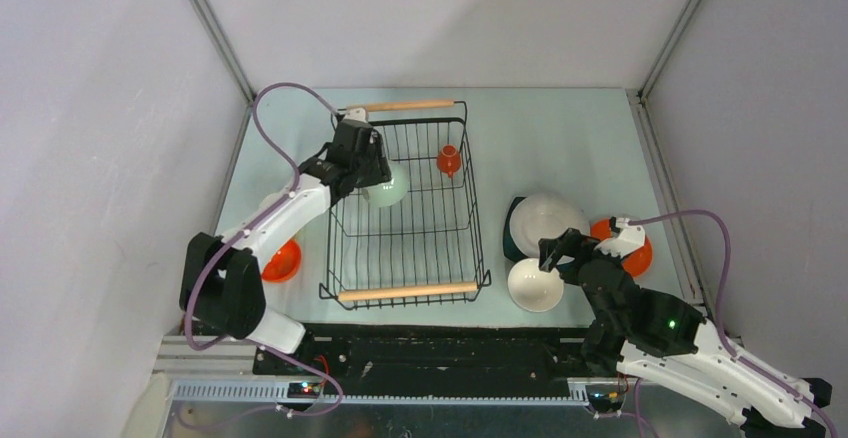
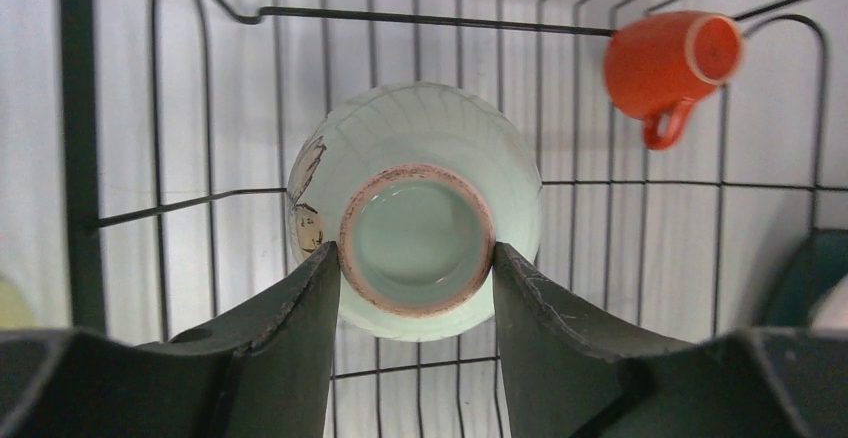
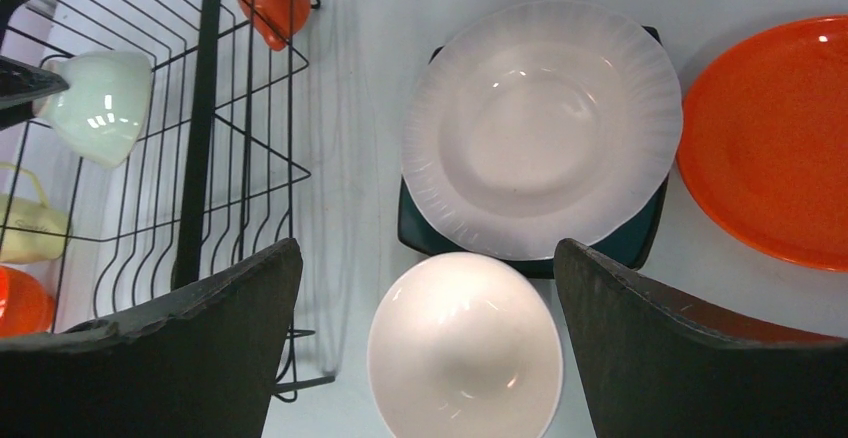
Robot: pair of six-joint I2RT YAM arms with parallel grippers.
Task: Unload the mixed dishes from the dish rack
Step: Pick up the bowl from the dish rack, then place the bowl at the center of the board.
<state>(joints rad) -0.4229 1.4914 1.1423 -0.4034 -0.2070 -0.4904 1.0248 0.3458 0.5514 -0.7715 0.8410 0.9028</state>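
Jaws of my left gripper [image 2: 415, 258] are clamped on the foot ring of the pale green bowl [image 2: 420, 158], base facing my camera. It's inside the dish rack [image 1: 470, 208], by the left wall. The orange cup [image 2: 660, 58] is near the rack's far right corner. Over on my right gripper [image 3: 428, 248], jaws gape wide, holding nothing, above the small white bowl [image 3: 465, 348]. That bowl sits toward the worktop's near edge, just beside the teal square plate [image 3: 420, 228].
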